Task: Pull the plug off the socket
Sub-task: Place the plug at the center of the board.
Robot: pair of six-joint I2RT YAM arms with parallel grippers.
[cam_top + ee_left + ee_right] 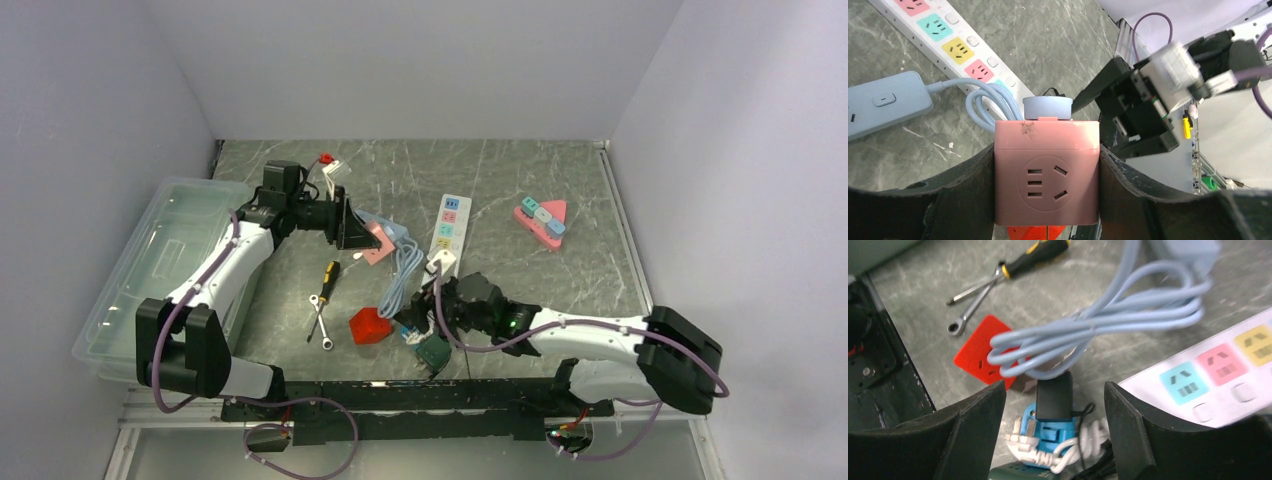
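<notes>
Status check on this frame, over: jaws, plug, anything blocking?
Left gripper clamped on pink socket cube. Right gripper open, empty, over black plug. Grey plug seated in cube. Cable coil beside it.

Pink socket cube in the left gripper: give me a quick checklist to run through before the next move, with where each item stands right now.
1. Grip: left gripper clamps the pink socket cube on both sides. Ok.
2. Target: round grey plug sits exposed on the cube's far face. Ok.
3. Free hand: right gripper open, nothing gripped. Ok.
4. Alignment: right gripper hangs over a black plug on a blue socket, not over the grey one. Not ok.
5. Cord: grey cable loops right behind the cube; whether it touches the plug, cannot tell.
</notes>
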